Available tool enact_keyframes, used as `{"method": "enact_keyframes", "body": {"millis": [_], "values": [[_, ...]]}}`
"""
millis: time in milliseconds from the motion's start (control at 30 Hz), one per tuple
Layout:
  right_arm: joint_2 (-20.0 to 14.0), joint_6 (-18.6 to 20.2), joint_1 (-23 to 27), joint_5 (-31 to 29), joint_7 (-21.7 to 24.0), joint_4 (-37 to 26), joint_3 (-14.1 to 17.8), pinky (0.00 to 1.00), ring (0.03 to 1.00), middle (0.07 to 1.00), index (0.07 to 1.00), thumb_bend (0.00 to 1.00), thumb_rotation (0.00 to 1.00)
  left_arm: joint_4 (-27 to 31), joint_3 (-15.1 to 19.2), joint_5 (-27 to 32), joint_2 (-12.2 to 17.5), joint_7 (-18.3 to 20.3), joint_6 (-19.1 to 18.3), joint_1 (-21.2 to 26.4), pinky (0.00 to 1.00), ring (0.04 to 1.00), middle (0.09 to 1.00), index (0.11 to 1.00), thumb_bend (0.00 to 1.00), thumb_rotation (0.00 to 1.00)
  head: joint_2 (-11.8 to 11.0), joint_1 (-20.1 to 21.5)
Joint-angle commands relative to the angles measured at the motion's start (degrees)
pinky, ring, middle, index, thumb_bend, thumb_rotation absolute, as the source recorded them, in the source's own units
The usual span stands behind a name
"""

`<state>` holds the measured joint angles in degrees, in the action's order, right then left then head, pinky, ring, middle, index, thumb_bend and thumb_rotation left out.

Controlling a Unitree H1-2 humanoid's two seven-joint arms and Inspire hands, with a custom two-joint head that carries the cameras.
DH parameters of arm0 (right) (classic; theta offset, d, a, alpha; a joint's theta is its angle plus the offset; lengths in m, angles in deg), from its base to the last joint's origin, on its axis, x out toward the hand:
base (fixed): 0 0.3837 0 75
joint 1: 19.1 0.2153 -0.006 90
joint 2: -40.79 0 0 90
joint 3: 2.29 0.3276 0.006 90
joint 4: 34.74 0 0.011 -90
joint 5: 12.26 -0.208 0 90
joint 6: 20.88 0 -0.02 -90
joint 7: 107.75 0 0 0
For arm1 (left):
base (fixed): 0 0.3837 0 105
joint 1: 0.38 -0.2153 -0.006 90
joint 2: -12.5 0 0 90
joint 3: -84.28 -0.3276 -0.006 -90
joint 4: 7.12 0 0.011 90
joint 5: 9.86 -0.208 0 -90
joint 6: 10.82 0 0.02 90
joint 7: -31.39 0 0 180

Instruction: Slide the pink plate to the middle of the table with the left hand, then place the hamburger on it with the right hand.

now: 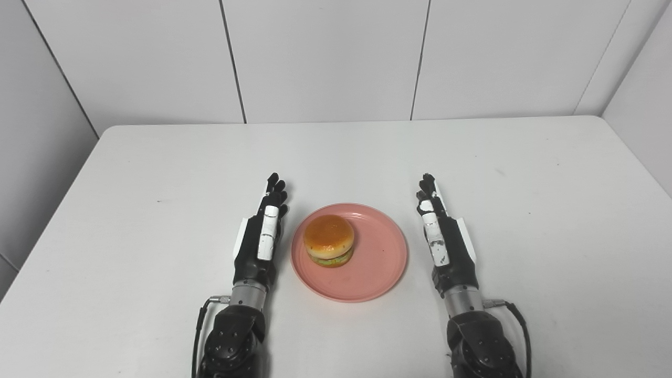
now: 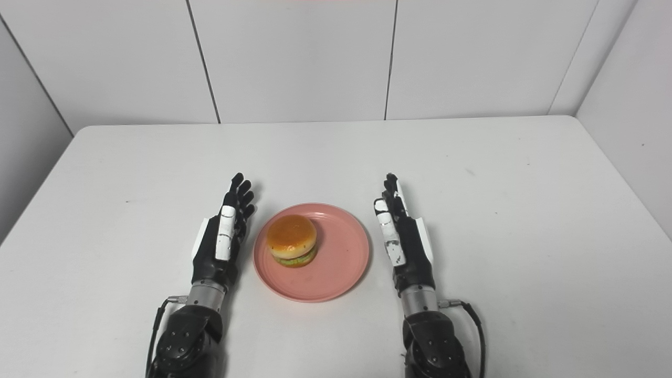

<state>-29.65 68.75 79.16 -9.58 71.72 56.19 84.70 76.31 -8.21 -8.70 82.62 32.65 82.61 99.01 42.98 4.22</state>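
1. Left hand (image 1: 262, 236) is lying edge-up just beside the left rim of the pink plate (image 1: 378, 262), fingers straight and extended toward the far edge of the table (image 1: 157, 157), holding nothing. Fingers are sitting close together, slightly fanned at the tips.
2. Right hand (image 1: 443, 236) is mirroring it on the other side of the plate, also edge-up, fingers straight and pointing toward the far edge, empty. A clear gap of bare tabletop is showing between this hand and the plate's right rim; that gap is wider than the one on the left side.
3. Neither hand is touching the plate as far as both views are showing; on the left side the gap is narrow, so contact is hard to rule out fully.
4. Pink plate is sitting flat between the two hands, roughly centred between the left and right edges of the table and closer to the near edge than to the far one.
5. Hamburger (image 1: 329, 240) is sitting upright on the plate, bun top up, green and light filling layers showing under it. It is resting off-centre, toward the plate's left rim, nearer the left hand.
6. Both forearms are coming in from the near edge, cables (image 2: 472, 310) trailing off the wrists.
7. White wall panels (image 1: 325, 58) are standing behind the far edge.
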Motion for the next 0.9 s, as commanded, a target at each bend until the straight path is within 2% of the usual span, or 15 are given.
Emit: {"method": "enact_keyframes", "body": {"millis": [0, 500, 867], "values": [[0.0, 0.28, 1.1, -1.28, 1.21, -1.85, -0.32, 1.0, 1.0, 1.0, 1.0, 0.65, 1.0, 1.89, -0.57, 0.12, -0.18, 0.52, 1.41, 1.65, 1.0, 1.0, 1.0, 1.0, 0.83, 1.0, 0.02, -0.12], [-0.81, 1.29, 1.46, -2.42, 1.89, -2.47, -0.53, 1.0, 1.0, 1.0, 1.0, 0.63, 1.0, 2.2, -0.94, 0.05, -0.39, 0.41, 1.14, 1.39, 1.0, 1.0, 1.0, 1.0, 0.82, 1.0, 0.35, -0.23], [-0.6, 0.38, 1.65, -2.21, 1.61, -2.08, -0.56, 1.0, 1.0, 1.0, 1.0, 0.64, 1.0, 1.99, -0.68, 0.15, 0.02, 0.36, 1.44, 1.32, 1.0, 1.0, 1.0, 1.0, 0.82, 1.0, 0.23, -0.09]]}}
